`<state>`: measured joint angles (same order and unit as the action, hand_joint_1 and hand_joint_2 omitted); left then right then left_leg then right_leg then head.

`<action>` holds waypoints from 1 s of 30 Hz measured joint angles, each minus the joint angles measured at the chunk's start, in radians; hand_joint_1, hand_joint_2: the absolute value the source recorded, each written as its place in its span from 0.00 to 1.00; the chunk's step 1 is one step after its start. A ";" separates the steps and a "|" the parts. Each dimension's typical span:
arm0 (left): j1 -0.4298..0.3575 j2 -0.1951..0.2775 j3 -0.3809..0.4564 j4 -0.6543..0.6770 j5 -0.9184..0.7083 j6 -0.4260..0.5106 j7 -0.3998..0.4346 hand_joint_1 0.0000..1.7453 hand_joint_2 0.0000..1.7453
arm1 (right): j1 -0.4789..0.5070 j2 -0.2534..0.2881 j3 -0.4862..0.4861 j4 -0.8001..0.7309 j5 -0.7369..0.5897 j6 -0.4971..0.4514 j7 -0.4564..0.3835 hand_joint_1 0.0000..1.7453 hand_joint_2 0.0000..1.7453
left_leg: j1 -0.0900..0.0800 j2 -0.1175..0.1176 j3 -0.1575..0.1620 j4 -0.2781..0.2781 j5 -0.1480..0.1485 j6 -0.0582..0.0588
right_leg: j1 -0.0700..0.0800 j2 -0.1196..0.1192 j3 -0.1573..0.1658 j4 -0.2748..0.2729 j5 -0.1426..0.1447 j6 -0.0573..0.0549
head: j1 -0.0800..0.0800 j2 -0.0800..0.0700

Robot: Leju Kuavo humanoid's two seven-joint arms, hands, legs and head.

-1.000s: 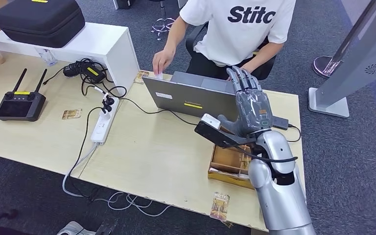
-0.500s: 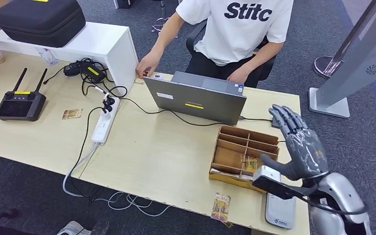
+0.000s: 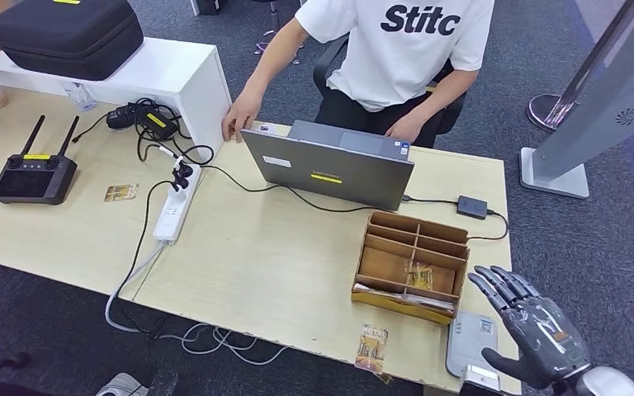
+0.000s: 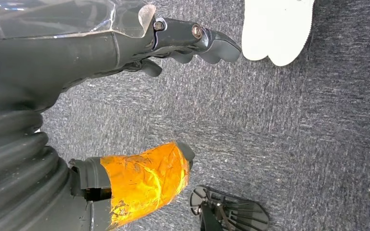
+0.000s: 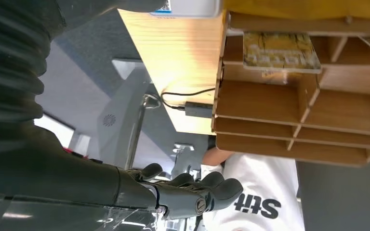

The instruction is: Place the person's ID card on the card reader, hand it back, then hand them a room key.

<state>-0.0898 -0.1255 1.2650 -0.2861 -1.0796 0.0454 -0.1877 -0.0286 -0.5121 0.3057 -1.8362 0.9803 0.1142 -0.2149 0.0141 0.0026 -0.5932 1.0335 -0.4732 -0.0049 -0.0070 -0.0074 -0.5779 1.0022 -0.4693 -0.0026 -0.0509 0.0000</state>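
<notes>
My right hand (image 3: 532, 334) hangs open and empty off the table's front right corner, just right of the grey card reader (image 3: 470, 340). The wooden organizer (image 3: 413, 262) stands behind the reader, with a patterned room key card (image 3: 418, 275) in one compartment. In the right wrist view the same key card (image 5: 279, 50) lies in the organizer (image 5: 294, 101), beyond my fingers (image 5: 197, 192). A small pale card (image 3: 264, 129) lies behind the laptop, beside the person's hand (image 3: 238, 120). My left hand (image 4: 173, 43) hangs over the carpet, holding nothing.
An open grey laptop (image 3: 330, 169) faces the person in a white T-shirt (image 3: 404, 41). A power strip (image 3: 175, 206) with cables, a remote controller (image 3: 33, 175) and a loose card (image 3: 121, 192) lie to the left. Another patterned card (image 3: 371, 346) sits at the front edge.
My right hand swung from above the organizer back and down to the table's front right corner. The person set the pale card down and slid their hand left.
</notes>
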 joint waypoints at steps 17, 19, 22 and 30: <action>-0.006 -0.019 0.000 0.000 -0.006 0.018 0.020 0.00 1.00 | 0.117 0.352 0.148 0.025 0.453 -0.180 0.357 0.00 1.00 | 0.001 0.000 0.000 -0.001 0.000 -0.001 | 0.001 0.000 0.000 0.001 -0.002 -0.002 | 0.000 0.000; -0.006 -0.019 0.000 0.000 -0.007 0.018 0.020 0.00 1.00 | 0.126 0.373 0.146 0.025 0.453 -0.180 0.354 0.00 1.00 | 0.000 0.000 0.000 -0.001 0.000 0.000 | 0.000 0.000 0.000 0.001 -0.002 -0.001 | 0.000 0.000; -0.006 -0.019 0.000 -0.001 -0.009 0.018 0.020 0.00 1.00 | 0.139 0.400 0.140 0.027 0.451 -0.174 0.344 0.00 1.00 | 0.000 0.000 0.000 -0.001 0.000 0.000 | 0.000 0.000 0.000 0.001 -0.002 -0.001 | 0.000 0.000; -0.006 -0.019 0.000 -0.001 -0.014 0.018 0.021 0.00 1.00 | 0.159 0.441 0.120 0.042 0.444 -0.170 0.338 0.00 1.00 | 0.000 0.000 0.001 -0.001 0.000 0.000 | 0.000 0.000 0.000 0.001 -0.001 -0.001 | 0.000 0.000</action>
<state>-0.0961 -0.1446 1.2650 -0.2869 -1.0938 0.0633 -0.1667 0.1304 -0.0708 0.4258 -1.7938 1.4247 -0.0553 0.1228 0.0144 0.0024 -0.5926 1.0328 -0.4731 -0.0054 -0.0068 -0.0074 -0.5779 1.0032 -0.4707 -0.0037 -0.0510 0.0000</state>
